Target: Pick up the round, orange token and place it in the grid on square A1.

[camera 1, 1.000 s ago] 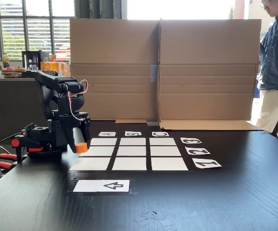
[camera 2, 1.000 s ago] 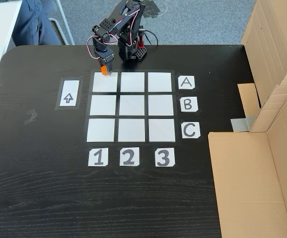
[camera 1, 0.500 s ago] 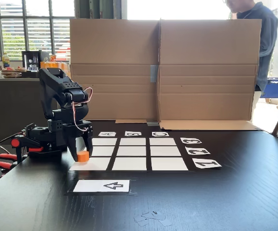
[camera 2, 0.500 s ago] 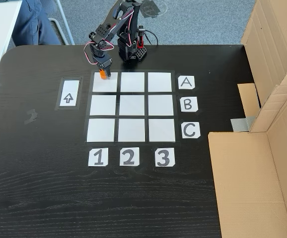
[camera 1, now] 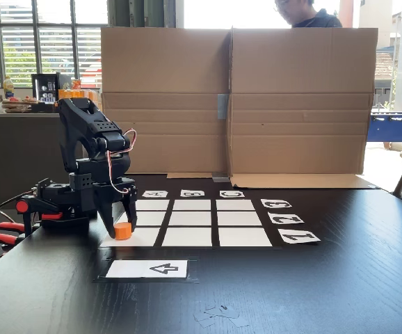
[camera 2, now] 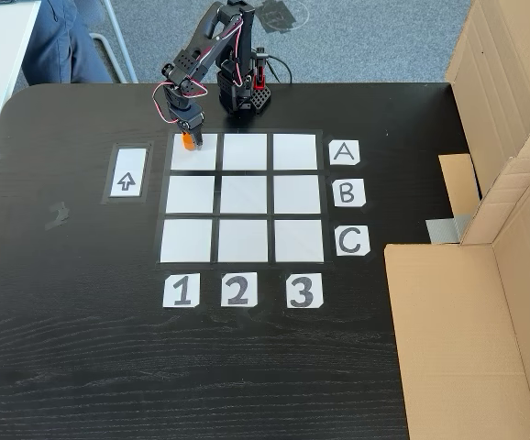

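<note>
Looking at the fingers first, I see them set down on either side of the token, but whether they grip it or have let go I cannot tell. In the other fixed view the gripper sits over the token at the upper left part of square A1, the top-left cell of the grid. The arrow card lies just left of the grid on the black table.

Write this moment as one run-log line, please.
tool: around token | token: on square A1, near its edge | release: unclear
</note>
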Robot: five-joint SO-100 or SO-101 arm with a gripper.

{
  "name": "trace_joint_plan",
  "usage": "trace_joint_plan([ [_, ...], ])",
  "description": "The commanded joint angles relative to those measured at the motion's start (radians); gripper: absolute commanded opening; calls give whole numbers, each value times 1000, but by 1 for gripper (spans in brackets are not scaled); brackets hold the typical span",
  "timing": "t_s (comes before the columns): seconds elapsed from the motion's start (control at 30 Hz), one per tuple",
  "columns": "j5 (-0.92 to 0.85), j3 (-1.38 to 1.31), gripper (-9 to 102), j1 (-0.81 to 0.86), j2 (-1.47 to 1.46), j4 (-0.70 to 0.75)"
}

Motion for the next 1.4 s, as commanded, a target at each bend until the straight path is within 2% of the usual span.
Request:
trace_joint_plan([
  [0.0, -2, -51, 8, 3, -6, -12],
  [1.37, 3, -48, 12, -51, -46, -58],
])
